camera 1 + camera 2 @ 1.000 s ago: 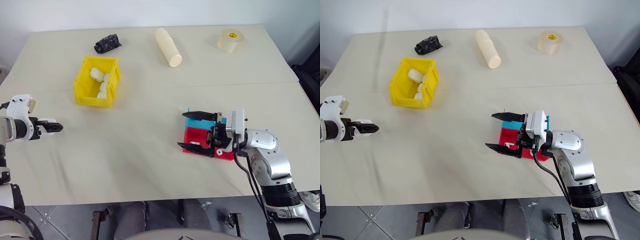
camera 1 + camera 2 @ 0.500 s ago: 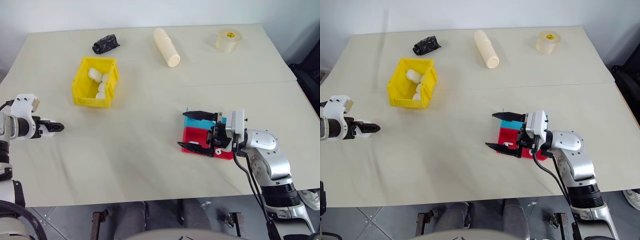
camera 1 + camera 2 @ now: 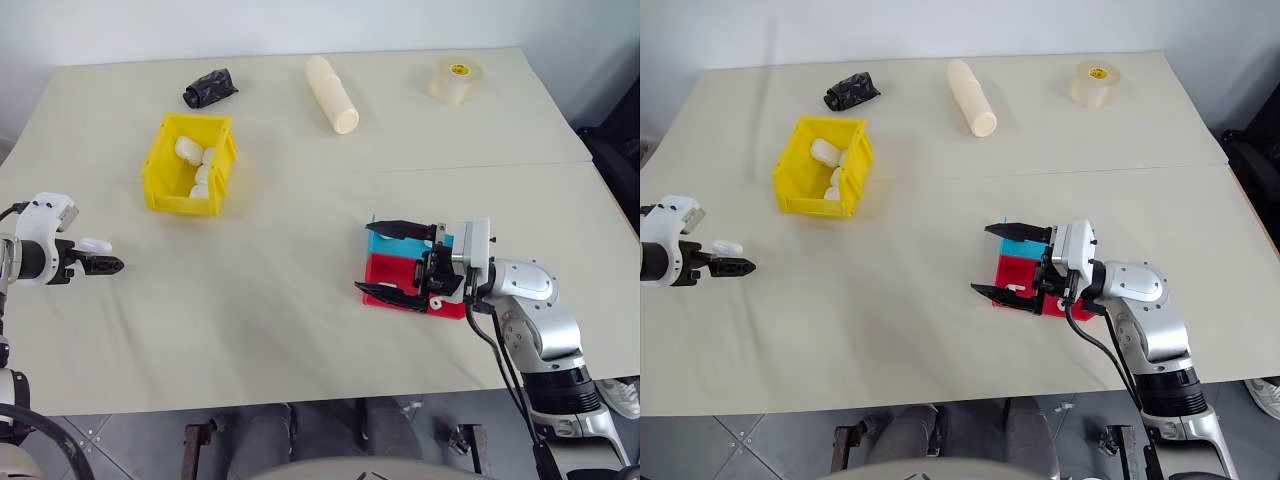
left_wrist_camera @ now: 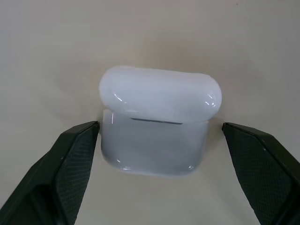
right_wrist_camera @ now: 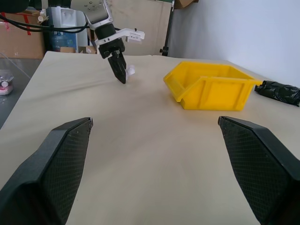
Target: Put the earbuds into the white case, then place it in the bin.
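The white case (image 4: pixel 157 126) lies on the table at the far left, also seen as a small white pebble (image 3: pixel 93 244). My left gripper (image 3: pixel 100 260) points down at it, open, one finger on each side of the case and neither squeezing it. The yellow bin (image 3: pixel 180 198) stands further back on the left and holds several white rounded items. My right gripper (image 3: pixel 367 260) hovers open over the red tray (image 3: pixel 392 272), pointing left. I cannot make out the earbuds; the right gripper covers much of the trays.
A blue tray (image 3: pixel 383 243) adjoins the red one. Along the far edge of the table lie a black crumpled object (image 3: pixel 210 87), a cream cylinder (image 3: pixel 333 94) and a tape roll (image 3: pixel 452 79).
My left wrist has rolled in place, so the white case now shows beside its finger. The right arm has not moved. The camera view shifted slightly.
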You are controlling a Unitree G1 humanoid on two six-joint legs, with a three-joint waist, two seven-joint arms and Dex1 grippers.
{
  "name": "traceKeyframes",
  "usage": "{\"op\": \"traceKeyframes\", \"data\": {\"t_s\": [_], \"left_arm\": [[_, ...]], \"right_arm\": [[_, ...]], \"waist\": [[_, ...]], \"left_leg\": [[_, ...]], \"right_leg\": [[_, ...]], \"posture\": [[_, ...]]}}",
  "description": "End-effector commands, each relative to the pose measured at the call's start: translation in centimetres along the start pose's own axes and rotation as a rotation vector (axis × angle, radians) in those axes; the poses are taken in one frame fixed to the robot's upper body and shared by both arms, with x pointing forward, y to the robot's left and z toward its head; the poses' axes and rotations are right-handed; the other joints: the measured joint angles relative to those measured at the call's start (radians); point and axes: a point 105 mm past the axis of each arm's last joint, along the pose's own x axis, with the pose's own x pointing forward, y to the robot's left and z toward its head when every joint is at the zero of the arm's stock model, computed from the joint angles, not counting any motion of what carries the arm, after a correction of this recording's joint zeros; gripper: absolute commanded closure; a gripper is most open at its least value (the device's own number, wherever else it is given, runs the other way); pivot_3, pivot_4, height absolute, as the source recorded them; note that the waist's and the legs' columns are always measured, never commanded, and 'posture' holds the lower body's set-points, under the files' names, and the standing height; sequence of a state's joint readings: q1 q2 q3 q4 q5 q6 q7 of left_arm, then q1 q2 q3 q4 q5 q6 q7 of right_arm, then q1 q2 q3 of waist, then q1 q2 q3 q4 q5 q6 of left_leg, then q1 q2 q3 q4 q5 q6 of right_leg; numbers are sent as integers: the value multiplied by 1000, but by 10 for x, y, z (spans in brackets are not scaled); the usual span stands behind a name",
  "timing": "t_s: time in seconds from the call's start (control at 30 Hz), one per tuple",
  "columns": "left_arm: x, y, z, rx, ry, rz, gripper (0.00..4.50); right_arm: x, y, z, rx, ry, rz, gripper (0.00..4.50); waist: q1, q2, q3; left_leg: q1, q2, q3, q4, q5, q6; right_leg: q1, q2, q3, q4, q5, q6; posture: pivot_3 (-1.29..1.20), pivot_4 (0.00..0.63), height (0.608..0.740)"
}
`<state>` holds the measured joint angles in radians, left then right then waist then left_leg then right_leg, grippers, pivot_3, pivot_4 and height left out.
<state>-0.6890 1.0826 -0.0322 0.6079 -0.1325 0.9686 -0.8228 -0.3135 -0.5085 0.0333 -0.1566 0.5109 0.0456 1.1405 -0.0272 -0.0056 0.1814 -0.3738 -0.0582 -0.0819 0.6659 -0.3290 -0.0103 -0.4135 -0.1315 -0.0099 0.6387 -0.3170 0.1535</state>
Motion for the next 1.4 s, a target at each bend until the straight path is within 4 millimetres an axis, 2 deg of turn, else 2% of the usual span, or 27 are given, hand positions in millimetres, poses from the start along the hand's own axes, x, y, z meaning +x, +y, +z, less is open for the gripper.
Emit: {"op": "traceKeyframes", "data": {"t_s": [0.03,0.2,0.23,0.3,0.37,0.4,0.53,0.63,0.7,0.83,0.93,1.07,1.2,1.27,1.4], "left_arm": [[-4,14,-10,-12,34,61,28],[-3,13,-13,-8,50,58,28],[-4,14,-15,-6,58,58,439],[-6,15,-17,-8,68,59,895],[-8,14,-19,-11,77,48,1543],[-10,13,-21,-17,84,33,1688],[-18,9,-17,-31,50,-11,1688],[-29,-18,9,-29,-143,-191,1688],[-41,-42,20,45,-266,-317,1688],[-75,-95,20,233,-539,-596,1688],[-99,-125,15,307,-779,-743,1688],[-88,-163,9,415,-908,-712,1688],[-79,-207,-2,491,-977,-800,1688],[-74,-221,-10,564,-1003,-831,1688],[-61,-258,-21,650,-1100,-939,1688]], "right_arm": [[0,1,9,-39,-21,-1,0],[0,-1,9,-44,-19,-2,0],[0,-1,9,-44,-18,-2,0],[-1,-1,9,-45,-17,-3,0],[-1,-1,9,-45,-16,-3,0],[0,-1,9,-45,-17,-4,0],[0,-1,8,-45,-16,-4,0],[-2,-2,7,-44,-8,-7,0],[-5,-2,7,-46,-1,-11,0],[-13,-6,8,-53,19,-31,0],[-21,-9,8,-56,44,-48,0],[-34,-14,8,-69,81,-83,0],[-49,-16,8,-89,133,-127,0],[-58,-16,8,-93,155,-156,0],[-86,-15,11,-108,236,-233,0]], "waist": [[0,0,0],[0,0,0],[0,0,0],[-1,0,0],[-2,0,0],[-4,0,0],[-5,0,0],[0,0,0],[2,0,0],[2,0,0],[3,0,0],[4,0,0],[18,0,0],[26,0,0],[37,0,-1]], "left_leg": [[0,0,0,0,0,0],[1,0,1,0,0,0],[2,0,2,0,0,0],[2,0,3,-1,0,0],[3,0,4,-1,0,0],[3,0,5,-1,0,0],[4,1,7,-2,-1,1],[3,2,7,-1,-1,1],[2,2,6,0,-1,1],[2,2,6,0,-2,3],[2,3,6,0,-3,3],[3,4,7,0,-3,3],[4,4,7,2,-3,3],[4,3,8,2,-3,3],[4,2,10,2,-4,4]], "right_leg": [[0,0,0,0,0,0],[0,0,0,1,0,0],[0,0,0,1,0,0],[0,0,1,1,0,0],[0,0,1,1,0,0],[0,0,1,1,0,0],[-1,0,2,2,0,0],[-1,0,2,2,0,0],[-1,-1,2,2,0,0],[0,-3,2,-1,0,0],[0,-2,1,-3,0,0],[3,-2,0,-9,0,0],[4,-1,1,-10,1,1],[4,-2,1,-11,1,1],[5,-2,1,-12,2,2]], "posture": [[0,150,740],[0,150,740],[0,150,740],[0,150,740],[0,150,740],[0,150,740],[0,150,740],[0,150,740],[0,150,740],[0,150,740],[0,150,740],[0,150,740],[0,150,740],[0,150,740],[0,150,740]]}}
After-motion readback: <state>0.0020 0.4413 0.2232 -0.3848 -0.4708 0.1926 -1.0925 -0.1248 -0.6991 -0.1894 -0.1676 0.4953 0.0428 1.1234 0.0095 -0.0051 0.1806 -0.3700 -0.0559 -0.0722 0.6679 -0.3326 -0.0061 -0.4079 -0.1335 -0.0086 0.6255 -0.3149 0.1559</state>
